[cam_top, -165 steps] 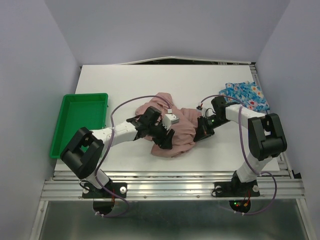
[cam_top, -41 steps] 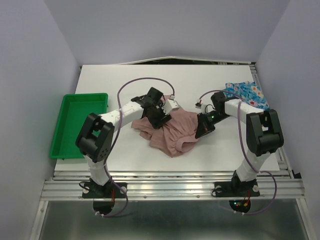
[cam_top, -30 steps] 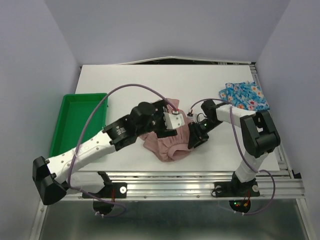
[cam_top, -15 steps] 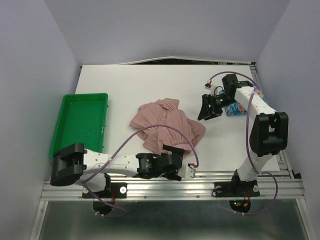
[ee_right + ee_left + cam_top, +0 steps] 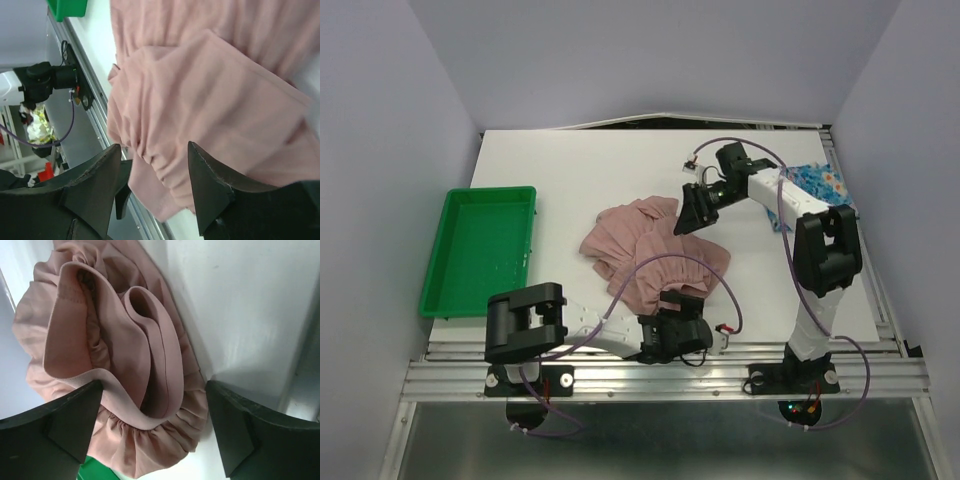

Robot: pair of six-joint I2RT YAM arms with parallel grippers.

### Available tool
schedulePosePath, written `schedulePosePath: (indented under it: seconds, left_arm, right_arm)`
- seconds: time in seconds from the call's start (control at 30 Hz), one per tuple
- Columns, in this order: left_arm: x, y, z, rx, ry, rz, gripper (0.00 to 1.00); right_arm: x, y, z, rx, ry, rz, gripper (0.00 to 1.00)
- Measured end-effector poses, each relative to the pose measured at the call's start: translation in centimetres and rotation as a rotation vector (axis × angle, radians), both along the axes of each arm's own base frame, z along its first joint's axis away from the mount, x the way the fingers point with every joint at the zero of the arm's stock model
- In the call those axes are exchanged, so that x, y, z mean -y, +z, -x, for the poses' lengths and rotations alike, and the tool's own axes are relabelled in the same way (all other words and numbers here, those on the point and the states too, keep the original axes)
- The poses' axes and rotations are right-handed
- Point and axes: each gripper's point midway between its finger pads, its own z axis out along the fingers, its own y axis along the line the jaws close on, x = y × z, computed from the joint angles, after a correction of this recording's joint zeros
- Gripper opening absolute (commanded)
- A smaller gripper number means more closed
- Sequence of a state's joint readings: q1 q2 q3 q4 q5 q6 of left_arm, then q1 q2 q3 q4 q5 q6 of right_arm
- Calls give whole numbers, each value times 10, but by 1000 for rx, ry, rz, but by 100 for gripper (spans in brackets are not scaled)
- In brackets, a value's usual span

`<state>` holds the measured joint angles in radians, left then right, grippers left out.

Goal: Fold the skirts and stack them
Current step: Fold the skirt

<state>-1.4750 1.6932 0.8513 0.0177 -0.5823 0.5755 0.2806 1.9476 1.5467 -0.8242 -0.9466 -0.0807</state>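
Left end effector gapes empty before the dusty-pink pleated cloth skirt; right end effector gapes above it. Only overhead shows the blue flowered skirt at the white surface's right edge.

The dusty-pink skirt lies crumpled, the left gripper at its near edge, the right gripper at its far-right edge.

Open table behind pink skirt, green tray along left edge, floral skirt at right edge
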Motion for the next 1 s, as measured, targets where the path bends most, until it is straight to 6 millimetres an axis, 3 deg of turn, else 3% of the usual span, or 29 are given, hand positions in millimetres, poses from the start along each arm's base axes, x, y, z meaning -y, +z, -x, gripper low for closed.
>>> schedulePosePath:
  seconds: [0.17,0.23,0.33,0.47,0.57,0.8,1.0]
  left_arm:
    - [-2,-4,-13,17,61,8,63]
    - [-4,-9,-14,10,73,-3,30]
    - [-8,-13,-13,-6,83,-13,0]
    - [-13,-14,-9,-29,78,-32,0]
    - [-14,2,-6,-52,63,-1,0]
    - [-4,75,-4,-97,49,198,0]
    - [0,93,-7,-203,39,262,0]
  right_arm:
    - [-36,0,17,38,97,-36,59]
    - [-51,-6,26,41,141,-47,59]
    - [-62,-21,29,30,169,-47,58]
    - [-68,-70,30,-44,185,-15,54]
    - [-67,-97,36,-104,188,1,53]
    - [-58,-103,65,-172,198,-10,53]
    - [-44,-92,86,-168,207,22,56]
